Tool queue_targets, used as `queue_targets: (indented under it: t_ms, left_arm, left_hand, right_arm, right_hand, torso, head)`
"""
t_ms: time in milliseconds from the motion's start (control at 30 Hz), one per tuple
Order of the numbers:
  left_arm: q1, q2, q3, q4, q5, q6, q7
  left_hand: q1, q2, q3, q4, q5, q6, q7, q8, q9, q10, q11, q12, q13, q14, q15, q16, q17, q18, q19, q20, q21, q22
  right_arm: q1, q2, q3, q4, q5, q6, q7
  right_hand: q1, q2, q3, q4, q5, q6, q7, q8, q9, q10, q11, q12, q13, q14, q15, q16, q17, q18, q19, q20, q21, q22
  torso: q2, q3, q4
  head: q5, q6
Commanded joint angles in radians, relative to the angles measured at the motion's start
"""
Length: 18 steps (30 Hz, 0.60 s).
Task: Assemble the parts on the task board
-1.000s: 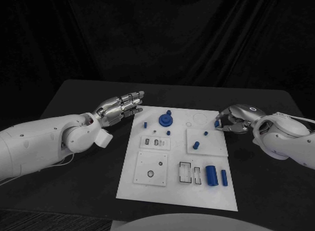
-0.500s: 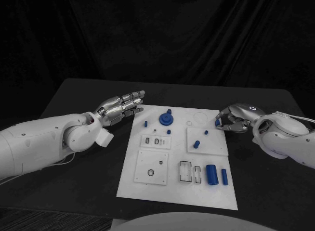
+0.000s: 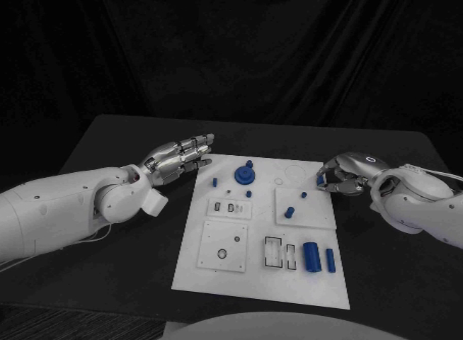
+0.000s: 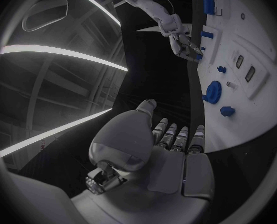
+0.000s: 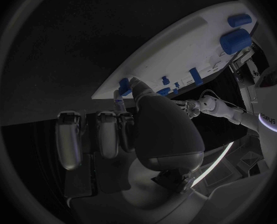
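Right of centre in the head view, the right hand (image 3: 340, 177) pinches a small blue part (image 3: 319, 181) at the task board (image 3: 242, 280) (its upper-right edge), while the left hand (image 3: 178, 157), left of the board, holds nothing, fingers extended.

Black desk before a dark curtain

The flat matte black desk (image 3: 119, 283) has rounded far corners and spreads wide in the head view. Just behind its far edge hangs a black cloth curtain (image 3: 272, 64) in soft vertical folds.
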Motion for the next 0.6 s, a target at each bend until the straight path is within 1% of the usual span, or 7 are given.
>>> queue_targets:
  t_ms: [33,133,333,433,500,567,600]
  left_arm:
    - [-0.002,0.002,0.001,-0.001,0.001,0.013,0.009]
    - [-0.002,0.002,0.001,-0.002,0.001,0.013,0.008]
    - [-0.003,0.002,0.001,-0.004,0.001,0.014,0.006]
    - [-0.003,0.003,0.001,-0.004,0.001,0.014,0.006]
    - [-0.003,0.003,0.001,-0.005,0.001,0.014,0.006]
    - [-0.003,0.003,0.001,-0.005,0.001,0.014,0.005]
    - [-0.003,0.003,0.001,-0.005,0.001,0.014,0.005]
  left_hand:
    - [-0.006,0.001,0.001,-0.005,0.004,0.004,0.002,0.003,0.0,-0.001,0.0,0.001,0.0,-0.001,0.009,0.001,0.0,0.01,0.001,0.007,0.003,0.001]
    - [-0.006,0.001,0.001,-0.005,0.004,0.004,0.002,0.003,0.0,-0.001,0.0,0.001,0.0,-0.001,0.009,0.001,0.0,0.01,0.001,0.007,0.003,0.001]
    - [-0.006,0.001,0.001,-0.005,0.004,0.004,0.002,0.003,0.0,-0.001,0.0,0.001,0.0,-0.001,0.009,0.001,0.0,0.01,0.001,0.007,0.003,0.001]
    - [-0.006,0.001,0.001,-0.005,0.004,0.004,0.002,0.003,0.0,-0.001,0.0,0.001,0.0,-0.001,0.009,0.001,0.0,0.01,0.001,0.007,0.003,0.001]
    - [-0.007,0.002,0.004,-0.006,0.004,0.006,0.003,0.004,0.001,-0.001,0.001,0.001,0.0,-0.001,0.009,0.001,0.0,0.01,0.001,0.007,0.003,0.001]
    - [-0.007,0.002,0.004,-0.006,0.004,0.006,0.003,0.004,0.001,-0.001,0.001,0.001,0.0,-0.001,0.009,0.001,0.0,0.01,0.001,0.007,0.003,0.001]
    - [-0.007,0.002,0.004,-0.006,0.004,0.006,0.003,0.004,0.001,-0.001,0.001,0.001,0.0,-0.001,0.009,0.001,0.0,0.01,0.001,0.007,0.003,0.001]
  right_arm:
    - [-0.003,0.001,0.0,-0.001,-0.004,-0.013,0.011]
    - [-0.003,0.002,0.0,0.0,-0.004,-0.017,0.015]
    - [-0.004,0.004,0.0,-0.001,-0.004,-0.022,0.016]
    - [-0.004,0.004,0.0,0.0,-0.004,-0.033,0.016]
    - [-0.004,0.004,0.0,0.0,-0.004,-0.043,0.017]
    - [-0.004,0.003,0.0,0.002,-0.004,-0.059,0.021]
    - [-0.004,0.002,0.0,0.004,-0.004,-0.067,0.023]
  right_hand:
    - [0.012,0.0,0.002,-0.009,0.007,0.022,0.0,0.013,0.015,0.102,0.002,0.003,0.263,0.103,0.001,0.003,0.263,-0.016,0.106,-0.001,0.002,0.263]
    - [0.018,0.003,0.004,-0.013,0.02,0.036,-0.002,0.023,0.03,0.102,0.001,0.003,0.263,0.103,0.0,0.003,0.263,-0.016,0.106,-0.002,0.002,0.263]
    - [0.025,0.012,0.007,-0.022,0.047,0.078,-0.008,0.055,0.076,0.102,-0.004,0.003,0.263,0.103,-0.005,0.003,0.263,-0.016,0.106,-0.006,0.002,0.263]
    - [0.03,0.02,0.011,-0.027,0.053,0.091,-0.01,0.066,0.093,0.102,-0.005,0.003,0.263,0.103,-0.007,0.003,0.263,-0.016,0.106,-0.008,0.002,0.263]
    - [0.033,0.031,0.016,-0.029,0.06,0.098,-0.011,0.072,0.105,0.102,-0.006,0.003,0.263,0.103,-0.008,0.003,0.263,-0.016,0.106,-0.009,0.002,0.263]
    - [0.036,0.045,0.024,-0.033,0.094,0.11,-0.013,0.083,0.127,0.102,-0.008,0.003,0.263,0.103,-0.01,0.003,0.263,-0.016,0.106,-0.011,0.002,0.263]
    - [0.036,0.045,0.024,-0.033,0.094,0.11,-0.013,0.083,0.127,0.102,-0.008,0.003,0.263,0.103,-0.01,0.003,0.263,-0.016,0.106,-0.011,0.002,0.263]
  torso:
    - [0.0,0.0003,0.0006]
    - [0.0,0.0003,0.0006]
    - [-0.001,-0.0003,-0.0006]
    - [-0.001,-0.0004,0.0001]
    - [-0.001,-0.0004,0.0]
    - [-0.001,-0.0002,0.0]
    - [-0.001,-0.0001,0.0001]
  head:
    - [0.0,0.001]
    - [0.0,0.001]
    - [0.002,-0.001]
    - [0.002,-0.002]
    - [0.003,-0.002]
    - [0.003,-0.002]
    - [0.004,-0.002]
